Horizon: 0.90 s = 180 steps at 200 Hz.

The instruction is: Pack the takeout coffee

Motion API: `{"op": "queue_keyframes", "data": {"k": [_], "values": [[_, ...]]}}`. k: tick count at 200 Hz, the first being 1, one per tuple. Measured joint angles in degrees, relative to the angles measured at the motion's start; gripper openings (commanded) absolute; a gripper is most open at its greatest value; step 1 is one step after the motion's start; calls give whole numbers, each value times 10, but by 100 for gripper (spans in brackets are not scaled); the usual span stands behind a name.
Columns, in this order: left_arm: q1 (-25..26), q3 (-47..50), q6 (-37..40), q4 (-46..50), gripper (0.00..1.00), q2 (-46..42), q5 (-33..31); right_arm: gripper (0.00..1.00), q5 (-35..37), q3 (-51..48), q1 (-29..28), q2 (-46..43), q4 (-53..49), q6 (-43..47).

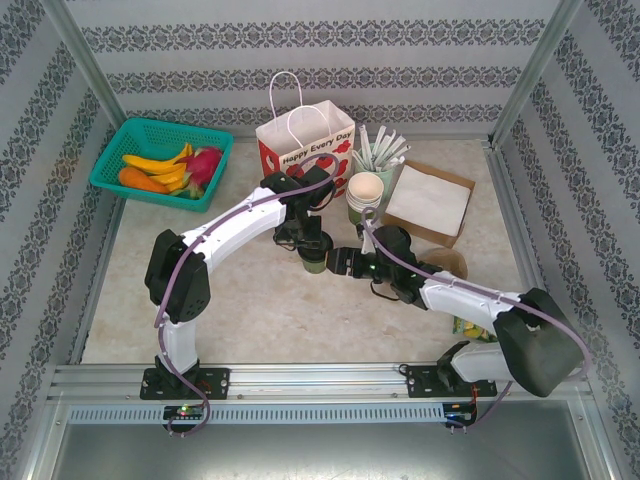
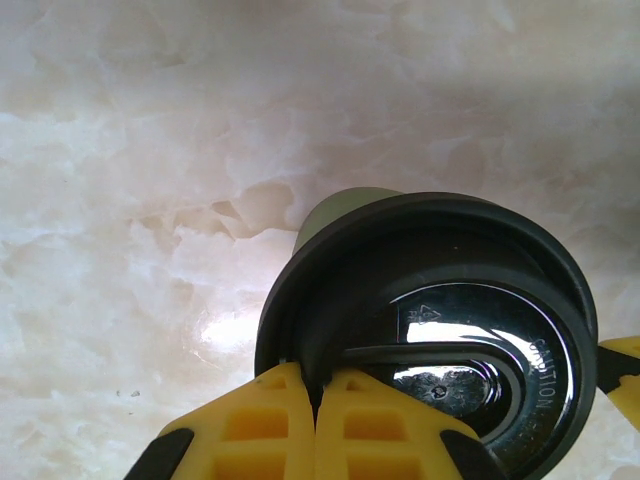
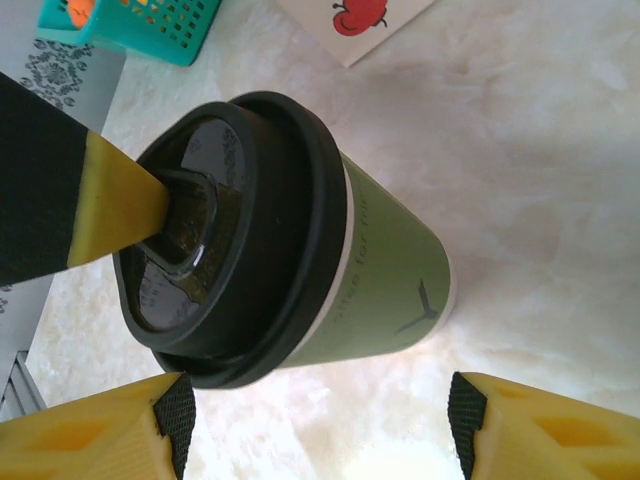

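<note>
The left gripper is shut and resting on top of the black lid of the takeout coffee. Its two yellow fingers are pressed together, with nothing pinched between them. The right gripper is released: its fingers stand wide apart, with the green cup ahead of the gap and touched by neither.

The left wrist view gives the lid from straight above, with its raised lettering and a sliver of green wall over the pale table. The right wrist view gives the cup's side instead: a cream band under the lid and pale print on the green, with one left finger reaching onto the lid. The cup stands on the table.

From the top camera, the coffee is near the table's middle, in front of the paper bag and between both grippers. There is one bag, upright, its inside hidden. One teal basket at the far left holds yellow bananas, an orange piece and a pink fruit. One stack of green cups stands right of the bag, beside one cardboard tray of white napkins
</note>
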State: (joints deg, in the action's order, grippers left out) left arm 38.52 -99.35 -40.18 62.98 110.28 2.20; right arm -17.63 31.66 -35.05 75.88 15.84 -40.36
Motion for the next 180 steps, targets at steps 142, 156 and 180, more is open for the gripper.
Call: {"op": "queue_keyframes", "data": {"k": [142, 156, 180], "values": [[-11, 26, -7, -35, 0, -5, 9, 46, 4, 10, -4, 51, 62, -3], [-12, 36, -7, -43, 0, -5, 10, 45, 4, 5, -4, 52, 74, -4], [-12, 34, -6, -44, 0, -5, 9, 46, 3, 4, -3, 49, 73, -6]]}}
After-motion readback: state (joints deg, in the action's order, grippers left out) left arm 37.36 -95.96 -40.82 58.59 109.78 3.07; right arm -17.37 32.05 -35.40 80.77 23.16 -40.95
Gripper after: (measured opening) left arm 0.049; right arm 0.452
